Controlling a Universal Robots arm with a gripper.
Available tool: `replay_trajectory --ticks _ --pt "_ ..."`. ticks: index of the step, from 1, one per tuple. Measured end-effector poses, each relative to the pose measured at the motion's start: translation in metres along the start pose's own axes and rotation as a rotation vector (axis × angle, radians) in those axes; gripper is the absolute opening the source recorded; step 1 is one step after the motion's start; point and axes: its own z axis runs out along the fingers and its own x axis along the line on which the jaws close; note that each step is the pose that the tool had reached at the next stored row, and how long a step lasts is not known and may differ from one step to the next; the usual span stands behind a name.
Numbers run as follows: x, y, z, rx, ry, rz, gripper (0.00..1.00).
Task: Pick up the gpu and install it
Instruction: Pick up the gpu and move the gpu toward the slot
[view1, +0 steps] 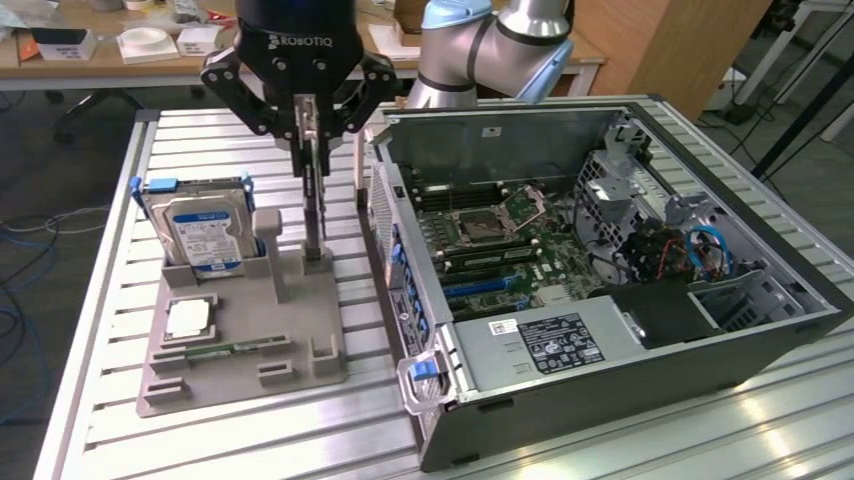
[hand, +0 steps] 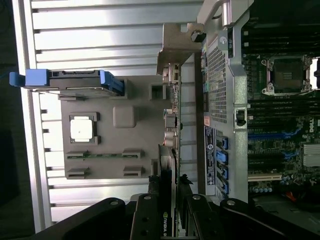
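- Grey plastic holder lies on the slatted metal table at the exterior view's left. A silver hard drive in a blue bracket stands at its upper left end. Lower in the frame, 1 processor chip and 1 green memory stick lie flat.
- Left of centre, high in the frame, the gripper points straight down, its jaws closed on the top edge of the gpu.
- The gpu hangs upright and edge-on, a thin dark blade with its lower end at the holder's slot post. I cannot tell whether it is clear of the slot.
- To my eye, doing this step well means a straight upward pull along the card's own plane, with no tilt or twist, so the lower edge neither binds nor drags the holder.
- At the exterior view's right, the open computer case lies on its side just beside the holder, with the motherboard exposed. Its near wall is the thing to avoid brushing.
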Motion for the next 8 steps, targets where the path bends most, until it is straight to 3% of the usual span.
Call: replay_trajectory --ticks 8 --pt "-0.0094 0.0007 0.0002 -0.0001 0.0000 0.000 0.26"
